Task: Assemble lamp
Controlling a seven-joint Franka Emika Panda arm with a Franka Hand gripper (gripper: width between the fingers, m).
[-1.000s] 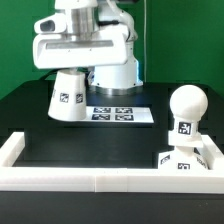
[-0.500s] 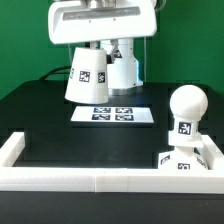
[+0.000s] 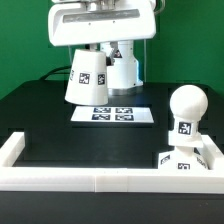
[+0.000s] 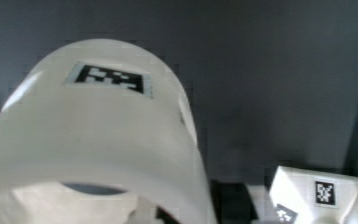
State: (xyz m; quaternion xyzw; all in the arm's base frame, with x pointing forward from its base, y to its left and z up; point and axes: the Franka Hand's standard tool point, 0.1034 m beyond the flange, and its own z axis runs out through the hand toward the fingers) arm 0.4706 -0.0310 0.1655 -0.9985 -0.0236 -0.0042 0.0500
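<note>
Gripper (image 3: 92, 48) pinches shade (image 3: 87, 77), lifted clear of marker board (image 3: 114, 115) | bulb (image 3: 186, 110) waits on base (image 3: 187, 160), 4 o'clock | carry likely next

A black tabletop (image 3: 40, 120) carried the marker board (image 3: 115, 115), which lay flat toward the back with its square tags facing up. A low white wall (image 3: 70, 180) bordered the front, behind it a green backdrop (image 3: 190, 40).

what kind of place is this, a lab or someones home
Most likely a robotics lab bench, not a home: a black table fenced by a white rail, a tagged marker board lying on it, and a plain green backdrop behind the arm.
</note>
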